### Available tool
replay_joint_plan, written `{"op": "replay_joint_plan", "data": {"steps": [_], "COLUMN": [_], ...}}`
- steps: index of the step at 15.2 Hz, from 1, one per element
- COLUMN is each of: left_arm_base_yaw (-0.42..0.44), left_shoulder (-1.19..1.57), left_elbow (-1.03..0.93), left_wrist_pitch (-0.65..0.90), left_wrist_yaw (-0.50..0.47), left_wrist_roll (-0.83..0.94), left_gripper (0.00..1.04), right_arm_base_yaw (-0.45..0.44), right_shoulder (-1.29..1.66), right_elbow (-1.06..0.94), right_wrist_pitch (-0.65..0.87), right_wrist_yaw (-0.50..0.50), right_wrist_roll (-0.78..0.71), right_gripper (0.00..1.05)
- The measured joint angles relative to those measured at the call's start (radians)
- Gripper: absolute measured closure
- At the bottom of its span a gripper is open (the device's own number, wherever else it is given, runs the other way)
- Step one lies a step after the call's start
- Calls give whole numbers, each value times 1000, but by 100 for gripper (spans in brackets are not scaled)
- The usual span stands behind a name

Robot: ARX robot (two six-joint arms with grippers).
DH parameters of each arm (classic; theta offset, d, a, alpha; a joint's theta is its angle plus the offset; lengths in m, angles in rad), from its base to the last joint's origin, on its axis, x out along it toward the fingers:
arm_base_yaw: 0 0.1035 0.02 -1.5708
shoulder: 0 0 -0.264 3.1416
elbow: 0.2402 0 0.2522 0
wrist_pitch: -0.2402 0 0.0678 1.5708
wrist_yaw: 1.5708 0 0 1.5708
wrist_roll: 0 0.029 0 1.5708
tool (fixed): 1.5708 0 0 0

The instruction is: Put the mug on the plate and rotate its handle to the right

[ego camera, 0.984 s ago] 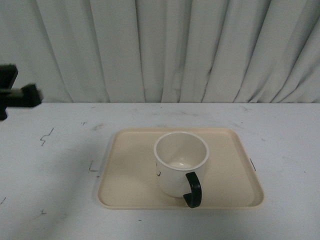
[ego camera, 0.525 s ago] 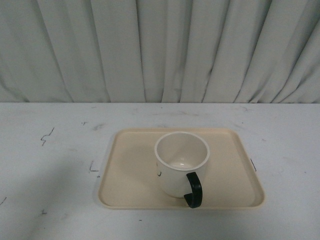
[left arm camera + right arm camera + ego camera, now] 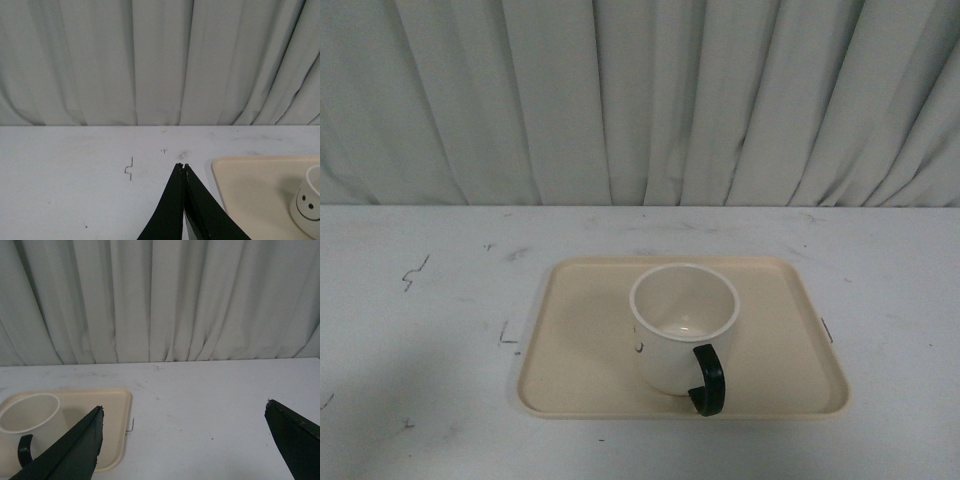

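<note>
The cream-white mug [image 3: 680, 325] stands upright on the beige plate [image 3: 575, 340] in the front view. Its black handle [image 3: 707, 381] points toward me and a little to the right. Neither arm shows in the front view. In the left wrist view my left gripper [image 3: 182, 166] is shut and empty above the bare table, left of the plate [image 3: 250, 190]; the mug's side with two black dots [image 3: 309, 207] shows at the frame edge. In the right wrist view my right gripper [image 3: 184, 408] is open wide and empty, right of the plate [image 3: 107, 415], the mug [image 3: 31, 420] and the handle [image 3: 23, 450].
The white table [image 3: 420, 350] carries small dark marks, such as a squiggle [image 3: 413, 272]. A pale grey curtain [image 3: 640, 100] hangs along the table's far edge.
A dark arm part seen at the far left of the front view a second ago has gone out of that view. The mug and plate have not moved.
</note>
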Motion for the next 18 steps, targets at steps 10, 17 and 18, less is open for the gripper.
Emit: {"op": "replay_joint_plan", "data": {"steps": [10,17,18], "left_arm_base_yaw": [0,0,0], "left_shoulder": [-401,-555,-571], "left_elbow": [-14,-14,-14], "left_wrist_pitch": [-369,-520,-537], "left_wrist_yaw": [0,0,0], "left_wrist_roll": [0,0,0], "left_gripper": [103,103,103], "right_arm_base_yaw": [0,0,0], "right_shoulder": [0,0,0], "right_elbow": [0,0,0], "right_wrist_pitch": [0,0,0], "right_wrist_yaw": [0,0,0], "right_wrist_roll": [0,0,0], "right_gripper": [6,6,6]}}
